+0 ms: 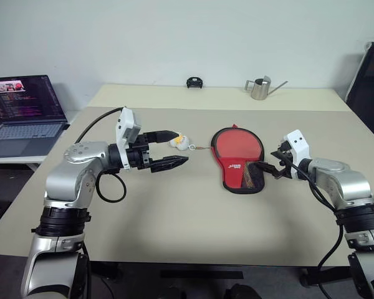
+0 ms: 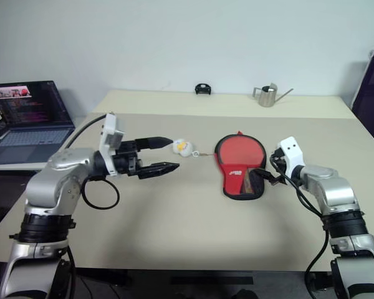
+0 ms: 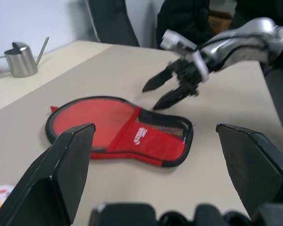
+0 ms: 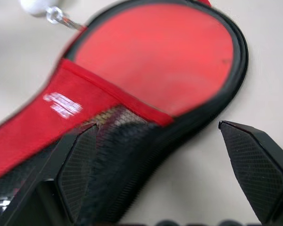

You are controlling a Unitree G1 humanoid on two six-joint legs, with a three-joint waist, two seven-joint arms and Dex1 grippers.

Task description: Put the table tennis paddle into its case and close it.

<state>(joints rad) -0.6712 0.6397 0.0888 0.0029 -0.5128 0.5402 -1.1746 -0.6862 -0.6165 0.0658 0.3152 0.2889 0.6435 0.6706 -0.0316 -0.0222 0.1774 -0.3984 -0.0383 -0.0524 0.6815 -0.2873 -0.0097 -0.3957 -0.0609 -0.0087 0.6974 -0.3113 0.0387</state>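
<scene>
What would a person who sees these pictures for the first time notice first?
The red case lies flat in the middle of the table, its mesh end toward the robot. The open right gripper hovers close by its near right edge, and the open left gripper hangs left of it, beside a small white charm.

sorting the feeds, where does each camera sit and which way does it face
Head pair: on the head, facing forward and down over the table, both arms in view; the case lies between the left gripper and the right gripper.
Left wrist: looks along its open jaws at the case and the right gripper.
Right wrist: looks along its open jaws, close over the case.
Every view shows the case.
</scene>
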